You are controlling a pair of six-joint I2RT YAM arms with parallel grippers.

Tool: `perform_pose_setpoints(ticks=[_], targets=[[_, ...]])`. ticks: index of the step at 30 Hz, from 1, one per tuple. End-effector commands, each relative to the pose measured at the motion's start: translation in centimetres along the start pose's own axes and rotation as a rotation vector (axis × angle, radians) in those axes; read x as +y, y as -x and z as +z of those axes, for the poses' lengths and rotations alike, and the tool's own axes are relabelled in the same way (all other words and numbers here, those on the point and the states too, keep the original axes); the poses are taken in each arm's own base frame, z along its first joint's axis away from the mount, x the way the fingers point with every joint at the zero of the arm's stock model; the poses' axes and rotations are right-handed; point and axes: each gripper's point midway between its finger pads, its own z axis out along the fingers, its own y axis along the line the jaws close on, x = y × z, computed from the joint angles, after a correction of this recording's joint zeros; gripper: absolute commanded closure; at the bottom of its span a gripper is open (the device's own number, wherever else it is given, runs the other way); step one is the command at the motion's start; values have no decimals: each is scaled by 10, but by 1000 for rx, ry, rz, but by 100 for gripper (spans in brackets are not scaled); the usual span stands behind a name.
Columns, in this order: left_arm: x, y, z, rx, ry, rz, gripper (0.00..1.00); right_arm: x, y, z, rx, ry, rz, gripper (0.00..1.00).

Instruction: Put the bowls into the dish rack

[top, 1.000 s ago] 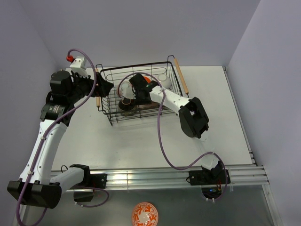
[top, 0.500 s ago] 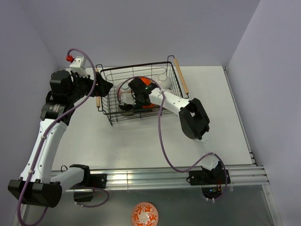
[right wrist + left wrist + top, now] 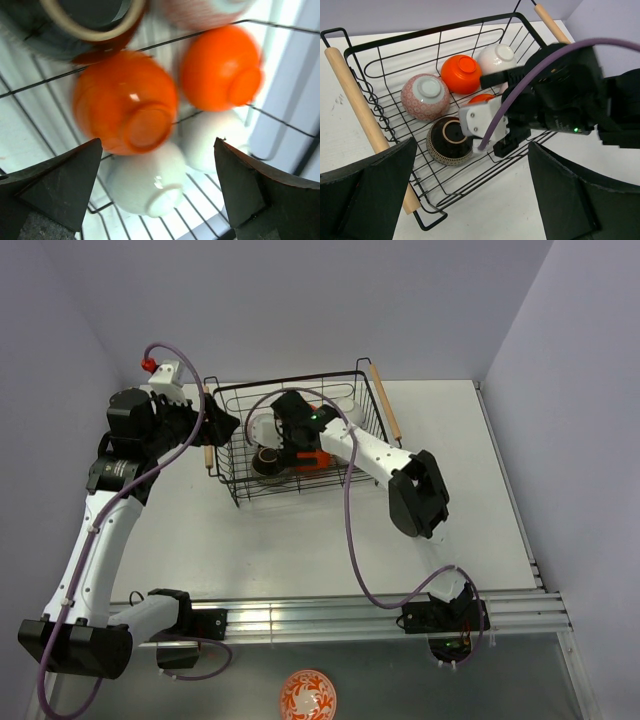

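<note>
Drawn back slightly over the dish rack (image 3: 355,100), right gripper (image 3: 157,185) spread wide and empty above bowls (image 3: 461,74) set mouth-down, likely for draining; left gripper (image 3: 472,195) open beside the rack.

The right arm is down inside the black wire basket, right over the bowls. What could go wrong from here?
1. The open right tool hangs close over the upside-down glossy orange bowl and a plain white bowl; a crooked withdrawal could clip and shift them.
2. Its purple cable loops across the black wire dish rack and might snag the rim.
3. The open left tool sits by the rack's light wooden handle; a bump could jog the rack.
</note>
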Motion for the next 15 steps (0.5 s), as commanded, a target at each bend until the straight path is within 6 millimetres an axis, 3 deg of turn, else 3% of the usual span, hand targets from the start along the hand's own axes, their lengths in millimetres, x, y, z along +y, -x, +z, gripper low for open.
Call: perform_pose_setpoints(ticks=[1,8,12,14,15], targets=[[-4,5,-1,-14,-23,2,0,-56,20,-61,-108,-168,72,0],[1,-2,2,31,2,-14,1,-120,19,-111,-242,-315,271,0],[2,-7,7,91,-5,-21,0,-149,14,-167,-370,-395,432,0],[6,-6,17,130,4,-42,1,-153,7,-188,-420,-389,524,0],[9,-11,19,165,16,-56,0,-157,5,-209,-456,-405,554,0]])
